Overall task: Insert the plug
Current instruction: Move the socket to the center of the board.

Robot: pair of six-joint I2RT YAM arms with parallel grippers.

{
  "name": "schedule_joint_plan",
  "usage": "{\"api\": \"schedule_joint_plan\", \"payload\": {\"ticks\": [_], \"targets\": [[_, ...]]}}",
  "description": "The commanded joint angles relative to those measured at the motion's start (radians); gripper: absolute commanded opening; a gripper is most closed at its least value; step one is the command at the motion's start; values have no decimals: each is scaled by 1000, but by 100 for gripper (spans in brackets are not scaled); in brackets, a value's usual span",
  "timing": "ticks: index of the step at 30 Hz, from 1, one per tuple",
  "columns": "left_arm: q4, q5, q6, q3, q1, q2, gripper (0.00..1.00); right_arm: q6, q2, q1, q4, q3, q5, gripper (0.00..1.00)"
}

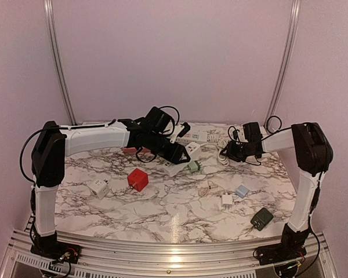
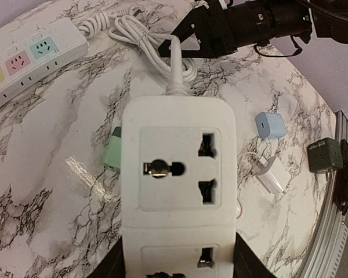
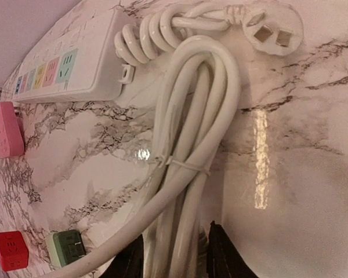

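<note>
My left gripper (image 2: 177,255) is shut on a white socket block (image 2: 177,168), its jaws on the two long sides, and holds it face up with two sockets showing. In the top view this gripper (image 1: 175,152) is mid-table at the back. The block's white cable (image 2: 175,63) runs to a tied bundle. My right gripper (image 3: 174,258) is closing on that white cable bundle (image 3: 191,145), which lies on the marble; it also shows in the top view (image 1: 229,152). A white three-pin plug (image 3: 272,29) lies at the far end of the coil.
A long white power strip (image 3: 64,75) with coloured sockets lies at the back. On the marble are a pink adapter (image 3: 8,130), red cube (image 1: 137,179), white cube (image 1: 100,187), green adapter (image 1: 194,167), blue cube (image 1: 242,190), white charger (image 1: 227,201) and dark green cube (image 1: 261,218).
</note>
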Motion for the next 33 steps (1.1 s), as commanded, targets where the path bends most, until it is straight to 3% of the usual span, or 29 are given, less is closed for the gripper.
{"api": "schedule_joint_plan", "payload": {"ticks": [1, 4, 5, 12, 21, 27, 33], "targets": [[40, 19, -3, -15, -9, -62, 0, -23, 28, -8, 11, 33, -40, 25], [44, 13, -1, -34, -12, -64, 0, -34, 31, -7, -16, 30, -35, 3], [51, 10, -5, -44, -14, -67, 0, -29, 34, -7, -16, 26, -32, 1], [85, 5, -24, -90, -22, -91, 0, 10, -12, -7, 106, -40, -83, 0], [100, 17, 24, -118, -30, -164, 0, -10, -318, -5, 68, -105, 32, 0], [105, 59, 70, -212, -73, -230, 0, 19, -633, 35, -135, -212, 262, 0], [134, 65, 79, -353, -164, -312, 0, 165, -985, 133, -373, -356, 554, 0]]}}
